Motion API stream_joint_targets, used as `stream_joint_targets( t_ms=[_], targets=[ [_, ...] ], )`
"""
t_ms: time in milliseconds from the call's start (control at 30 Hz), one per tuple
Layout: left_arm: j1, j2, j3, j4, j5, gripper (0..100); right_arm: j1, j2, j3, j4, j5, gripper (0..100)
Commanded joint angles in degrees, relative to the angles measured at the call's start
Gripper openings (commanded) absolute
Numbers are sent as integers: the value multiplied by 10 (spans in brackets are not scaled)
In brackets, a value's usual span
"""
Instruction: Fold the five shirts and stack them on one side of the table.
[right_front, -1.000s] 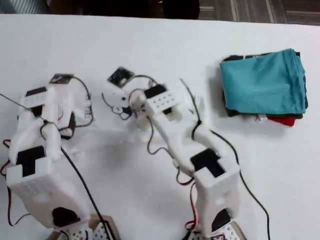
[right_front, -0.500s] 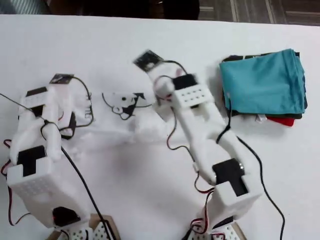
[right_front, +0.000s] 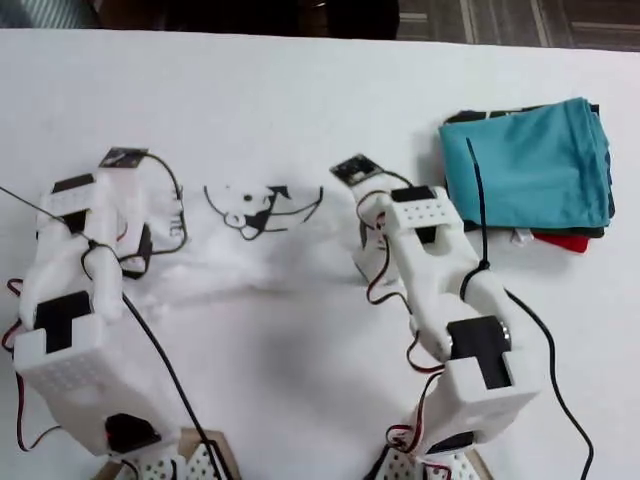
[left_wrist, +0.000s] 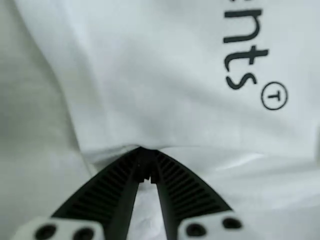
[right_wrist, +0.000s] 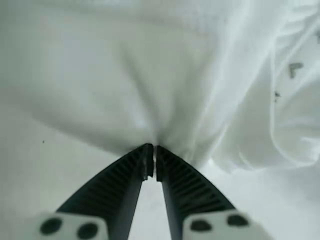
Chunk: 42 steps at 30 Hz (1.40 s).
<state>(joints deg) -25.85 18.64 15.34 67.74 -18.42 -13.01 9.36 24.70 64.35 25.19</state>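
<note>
Pincers first: the left pincer (left_wrist: 146, 154) has its jaws pressed together on a raised fold of the white shirt (left_wrist: 150, 75), the cloth bunching right at the tips. Black lettering (left_wrist: 245, 50) is printed on the fabric just beyond. The right pincer (right_wrist: 150, 150) is likewise clamped on a pinch of the same white shirt, with creases fanning out from its tips.

From above, the white shirt lies rumpled on the white counter (right_front: 300, 90) between the two arms, one arm at each side of it. Its black drawing (right_front: 262, 208) faces up between them.

Well apart, on the right side of the counter, sits the stack (right_front: 528, 165) of folded shirts. A teal shirt (right_front: 520, 150) is on top, dark cloth beneath it and a red edge (right_front: 566, 241) showing at the near side.
</note>
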Motion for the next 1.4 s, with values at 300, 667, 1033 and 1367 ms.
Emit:
stream_joint_targets(
  t_ms=[300,667,1033,1367],
  targets=[
    [-16,3,-5,-24,0,26,17,-153,-62,15,0,21],
    [-15,-1,-12,-19,4,26,188,-437,230,4,66,21],
    [-13,1,-164,113,32,28,293,-457,453,-188,90,22],
    [-58,11,-224,118,37,264,310,-471,507,-240,88,22]
  ],
)
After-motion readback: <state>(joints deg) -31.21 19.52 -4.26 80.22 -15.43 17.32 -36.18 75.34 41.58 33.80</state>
